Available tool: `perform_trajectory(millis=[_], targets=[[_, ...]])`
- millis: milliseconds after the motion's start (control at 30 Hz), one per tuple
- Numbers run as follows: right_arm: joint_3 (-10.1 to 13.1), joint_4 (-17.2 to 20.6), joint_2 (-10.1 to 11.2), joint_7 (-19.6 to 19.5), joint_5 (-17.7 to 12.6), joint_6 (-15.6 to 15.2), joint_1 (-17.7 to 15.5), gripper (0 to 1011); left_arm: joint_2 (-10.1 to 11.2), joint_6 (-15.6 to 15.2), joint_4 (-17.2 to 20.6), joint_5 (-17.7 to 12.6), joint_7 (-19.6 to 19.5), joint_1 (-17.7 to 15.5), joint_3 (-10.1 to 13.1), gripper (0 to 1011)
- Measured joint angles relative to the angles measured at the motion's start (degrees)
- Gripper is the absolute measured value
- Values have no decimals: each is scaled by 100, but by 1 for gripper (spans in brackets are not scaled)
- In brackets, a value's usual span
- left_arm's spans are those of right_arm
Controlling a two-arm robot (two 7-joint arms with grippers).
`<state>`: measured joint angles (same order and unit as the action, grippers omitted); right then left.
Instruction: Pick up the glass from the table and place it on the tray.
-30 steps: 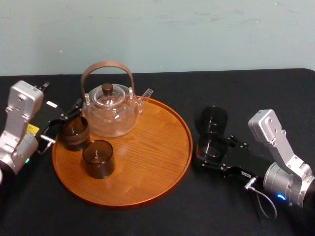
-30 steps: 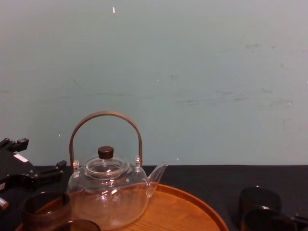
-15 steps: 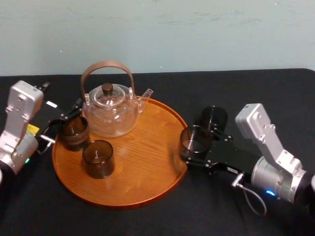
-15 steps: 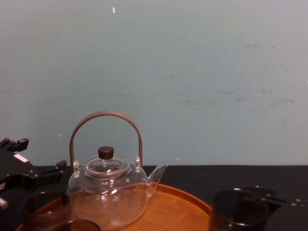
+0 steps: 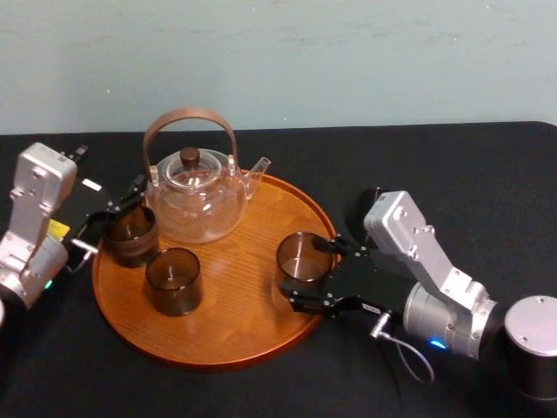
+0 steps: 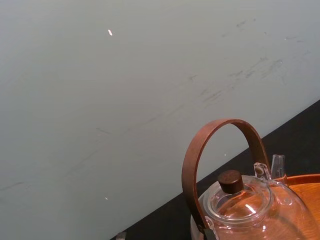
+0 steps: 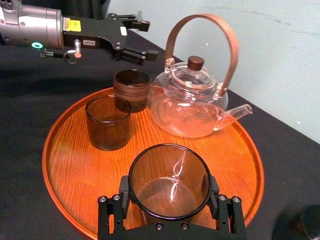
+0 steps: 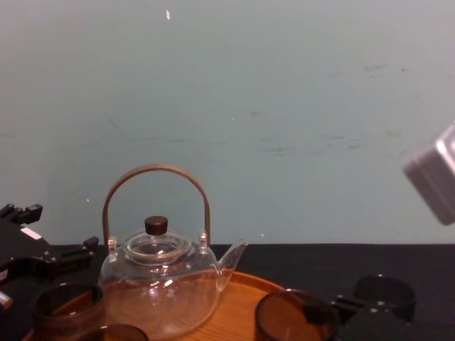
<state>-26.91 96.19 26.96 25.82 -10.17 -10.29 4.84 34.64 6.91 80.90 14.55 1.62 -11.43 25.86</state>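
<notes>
A yellow sticker [image 7: 71, 24] and a white label [image 7: 89, 42] sit on the left gripper [image 7: 146, 37]; their print is too small to read

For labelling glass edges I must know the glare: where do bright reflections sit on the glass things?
Right wrist view: white streaks inside the glass that the right hand holds over the tray; glints on the teapot lid; the idle left hand beyond the tray shows none. Chest view: small glints on the teapot belly.
</notes>
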Motion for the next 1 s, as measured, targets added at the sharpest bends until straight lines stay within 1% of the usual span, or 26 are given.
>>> perform_trajectory(millis=[333, 600, 1000], targets=[[-220, -274, -223, 9, 160, -37, 240, 908, 0, 0, 0, 0, 0, 0, 0, 1002], [-389, -503, -412, 58, 267, 23, 420, 908, 0, 0, 0, 0, 0, 0, 0, 1001], [-538, -712, -565, 101, 350, 49, 528, 908, 0, 0, 0, 0, 0, 0, 0, 1001]])
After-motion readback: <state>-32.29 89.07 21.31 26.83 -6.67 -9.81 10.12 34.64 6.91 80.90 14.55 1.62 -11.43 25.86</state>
